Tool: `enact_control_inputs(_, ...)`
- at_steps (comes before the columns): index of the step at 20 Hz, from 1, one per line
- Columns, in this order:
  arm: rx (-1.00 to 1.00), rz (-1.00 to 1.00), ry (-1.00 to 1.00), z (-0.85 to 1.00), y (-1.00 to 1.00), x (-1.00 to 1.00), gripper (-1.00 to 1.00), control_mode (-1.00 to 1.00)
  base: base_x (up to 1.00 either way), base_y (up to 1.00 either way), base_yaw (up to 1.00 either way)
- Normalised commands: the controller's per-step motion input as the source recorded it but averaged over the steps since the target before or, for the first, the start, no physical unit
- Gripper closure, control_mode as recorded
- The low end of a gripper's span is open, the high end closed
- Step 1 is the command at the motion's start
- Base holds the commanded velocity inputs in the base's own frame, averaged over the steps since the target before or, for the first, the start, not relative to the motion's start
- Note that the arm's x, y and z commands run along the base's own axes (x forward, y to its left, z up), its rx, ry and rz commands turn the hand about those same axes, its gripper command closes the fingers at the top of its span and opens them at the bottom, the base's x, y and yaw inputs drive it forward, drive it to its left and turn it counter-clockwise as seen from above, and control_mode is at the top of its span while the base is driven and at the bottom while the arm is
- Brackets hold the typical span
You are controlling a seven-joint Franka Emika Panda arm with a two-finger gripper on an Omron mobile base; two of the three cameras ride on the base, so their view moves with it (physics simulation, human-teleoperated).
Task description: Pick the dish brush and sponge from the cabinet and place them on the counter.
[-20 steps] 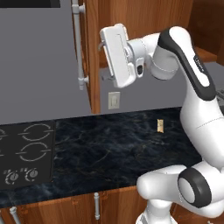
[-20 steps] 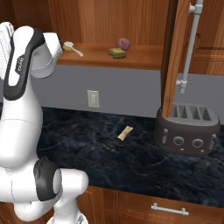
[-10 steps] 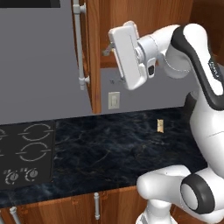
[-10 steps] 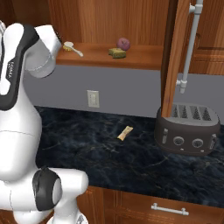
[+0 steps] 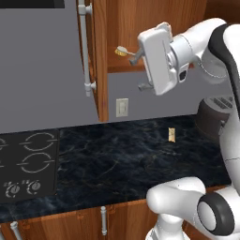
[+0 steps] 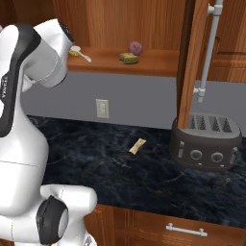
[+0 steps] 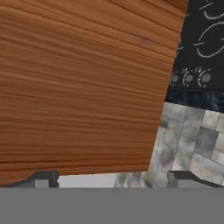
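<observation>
Left base view: gripper (image 5: pixel 136 72) raised level with the open cabinet (image 5: pixel 154 33), fingers spread wide, nothing between them, upper finger (image 5: pixel 132 60) just beside the dish brush (image 5: pixel 122 51); contact not certain. Brush head lying at the left end of the cabinet shelf. Open cabinet door (image 5: pixel 100 56) edge-on to the left of the hand, silver bar handle (image 5: pixel 84 47) on it. Below, black counter (image 5: pixel 117 164) with a small tan piece (image 5: pixel 171 135) lying on it, wall outlet (image 5: pixel 122 108) above, stovetop (image 5: pixel 28 164) at far left.

Right base view: dish brush (image 6: pixel 79 53) on the shelf, partly hidden behind the arm, white handle pointing right. Sponge (image 6: pixel 129 58) further right on the same shelf, just beside a purple-red ball (image 6: pixel 135 47). Toaster (image 6: pixel 204 141) on the counter (image 6: pixel 96 158) under the right-hand door (image 6: pixel 192 57).

Hand view: wood panel (image 7: pixel 83 83) close ahead, stovetop knobs (image 7: pixel 188 78) at upper right, two dark fingertips (image 7: pixel 41 178) set well apart at the bottom.
</observation>
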Motion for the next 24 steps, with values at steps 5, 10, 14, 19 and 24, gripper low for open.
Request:
enact_control_inputs(5, -0.05, 0.00, -0.35, 0.02, -0.38, -0.18, -1.00, -1.00, 0.00, 0.00, 0.00)
enact_control_inputs(10, -0.06, 0.00, -0.38, 0.00, -0.33, -0.13, -1.00, -1.00, 0.00, 0.00, 0.00)
enact_control_inputs(14, -0.06, 0.00, -0.38, -0.03, -0.30, -0.12, -1.00, -1.00, 0.00, 0.00, 0.00)
enact_control_inputs(19, 0.00, 0.00, -0.25, -0.13, -0.47, -0.37, -1.00, -1.00, 0.00, 0.00, 0.00)
enact_control_inputs(24, 0.00, -0.04, -0.30, 0.00, -0.49, -0.43, -1.00, -1.00, 0.00, 0.00, 0.00)
